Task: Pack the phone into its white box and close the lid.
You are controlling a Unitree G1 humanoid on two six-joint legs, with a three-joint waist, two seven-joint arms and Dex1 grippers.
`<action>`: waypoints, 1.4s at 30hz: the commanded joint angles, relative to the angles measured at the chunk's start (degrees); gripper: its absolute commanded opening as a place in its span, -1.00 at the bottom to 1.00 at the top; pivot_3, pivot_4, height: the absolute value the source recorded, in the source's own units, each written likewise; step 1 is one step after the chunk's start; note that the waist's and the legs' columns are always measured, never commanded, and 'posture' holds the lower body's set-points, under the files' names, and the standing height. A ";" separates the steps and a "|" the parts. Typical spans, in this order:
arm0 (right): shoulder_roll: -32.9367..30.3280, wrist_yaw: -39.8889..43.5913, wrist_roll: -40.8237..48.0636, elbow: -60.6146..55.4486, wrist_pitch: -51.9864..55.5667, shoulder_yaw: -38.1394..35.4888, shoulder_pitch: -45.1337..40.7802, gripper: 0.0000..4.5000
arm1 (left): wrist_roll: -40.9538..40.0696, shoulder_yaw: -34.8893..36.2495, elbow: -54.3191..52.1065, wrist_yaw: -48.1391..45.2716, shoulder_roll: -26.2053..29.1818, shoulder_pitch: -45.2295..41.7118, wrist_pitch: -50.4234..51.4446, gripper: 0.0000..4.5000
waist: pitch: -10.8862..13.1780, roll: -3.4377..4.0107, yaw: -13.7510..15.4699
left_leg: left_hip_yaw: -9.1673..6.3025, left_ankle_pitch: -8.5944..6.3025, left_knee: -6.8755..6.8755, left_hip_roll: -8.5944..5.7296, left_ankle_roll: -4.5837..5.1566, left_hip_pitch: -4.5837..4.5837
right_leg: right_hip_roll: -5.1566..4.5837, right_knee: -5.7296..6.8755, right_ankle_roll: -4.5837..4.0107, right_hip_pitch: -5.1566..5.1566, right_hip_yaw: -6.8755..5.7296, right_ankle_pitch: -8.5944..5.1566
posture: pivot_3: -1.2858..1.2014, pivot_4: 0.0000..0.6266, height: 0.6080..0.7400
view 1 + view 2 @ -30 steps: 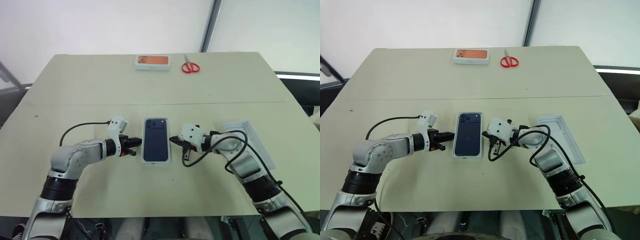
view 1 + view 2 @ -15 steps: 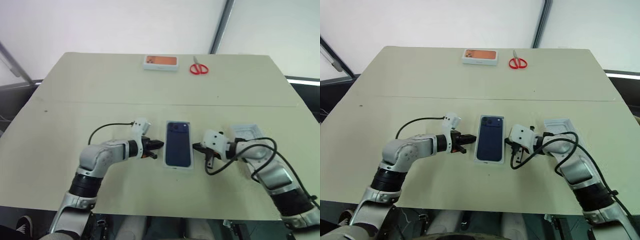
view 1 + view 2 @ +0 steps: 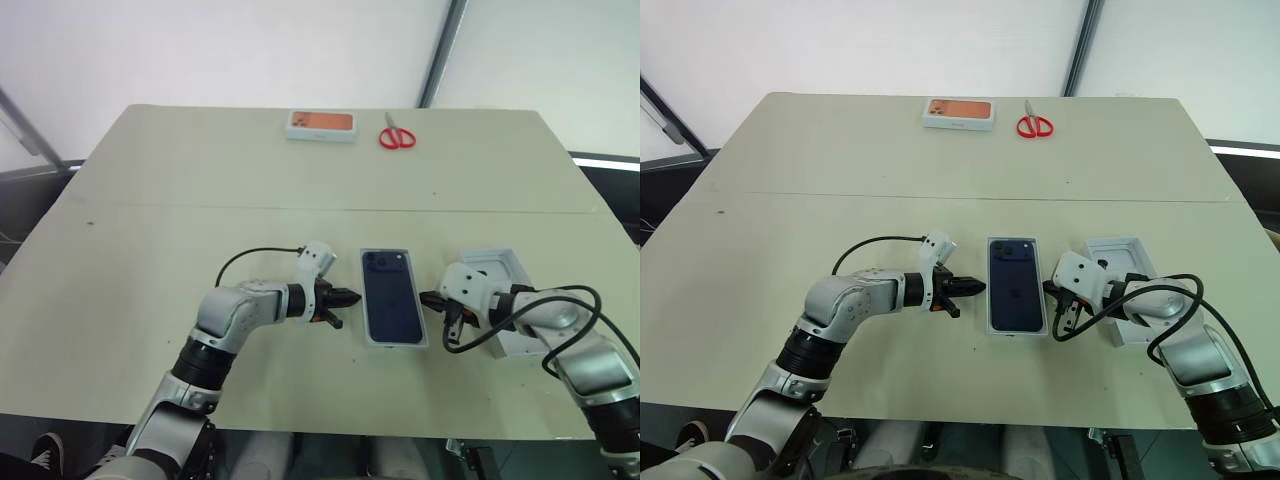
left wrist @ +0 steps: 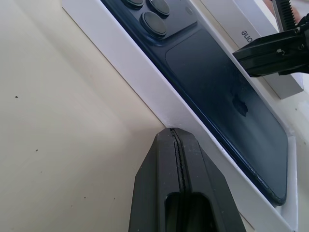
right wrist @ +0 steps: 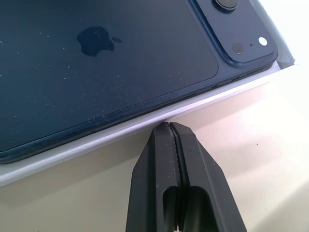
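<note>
The dark navy phone (image 3: 392, 308) lies back up inside the shallow white box (image 3: 395, 344), camera bump at the far end. My left gripper (image 3: 350, 297) is shut, its tip against the box's left long wall (image 4: 145, 82). On the opposite side my right gripper (image 3: 425, 298) is also shut, tip touching the right long wall (image 5: 96, 140). Neither gripper holds anything. The white lid (image 3: 495, 265) lies open side up just right of the box, partly covered by my right arm.
An orange-faced white box (image 3: 321, 124) and red scissors (image 3: 397, 136) lie near the table's far edge. A crease runs across the beige table (image 3: 150, 250) ahead of the box. The lid sits on the table's right half, well back from the front edge.
The white box with the phone has slid to the right, closer to the lid. Both shut grippers moved right along with it, staying on either side.
</note>
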 commanded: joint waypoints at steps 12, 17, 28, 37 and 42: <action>-5.89 3.04 3.31 -3.78 2.28 -5.00 -0.59 -1.00 | 1.92 2.82 -1.34 -4.12 6.90 1.30 -2.13 -0.99 | 0.01 0.02 -1.04 | 0.02 0.00 -0.07 0.07 0.00 0.00 | 0.04 0.02 0.00 -0.08 0.01 0.00 | 0.03 -0.52 1.00; -8.06 3.13 10.18 -5.94 16.38 -10.07 -1.93 -0.60 | -0.59 7.05 -4.68 -7.98 11.23 2.40 -4.73 -0.62 | 0.02 0.04 -1.83 | 0.01 0.00 -0.12 0.13 0.00 -0.01 | 0.06 0.02 -0.01 -0.11 0.01 0.00 | 0.03 -0.52 1.00; -6.73 -9.20 15.21 -17.02 44.08 -14.68 -1.04 1.00 | 0.60 11.12 -1.47 -24.22 18.80 2.25 -23.95 0.99 | 0.05 0.06 -1.41 | 0.04 0.00 -0.13 0.09 0.01 -0.18 | -0.03 -0.01 -0.03 -0.29 0.03 0.00 | 0.03 -0.52 1.00; -1.92 -17.81 19.82 -25.24 71.03 -20.56 -4.72 1.00 | 2.35 12.26 0.08 -34.43 19.88 5.25 -38.89 0.99 | 0.06 0.09 -1.51 | 0.08 0.00 -0.17 0.16 0.01 -0.25 | -0.04 -0.01 -0.07 -0.43 0.09 0.02 | 0.03 -0.52 1.00; -0.93 -21.87 21.06 -25.35 73.65 -20.13 -5.18 1.00 | 4.16 11.85 1.68 -38.09 20.47 6.78 -46.18 0.99 | 0.06 0.11 -1.49 | 0.12 0.00 -0.17 0.15 0.02 -0.24 | -0.04 -0.02 -0.10 -0.43 0.10 0.04 | 0.03 -0.52 1.00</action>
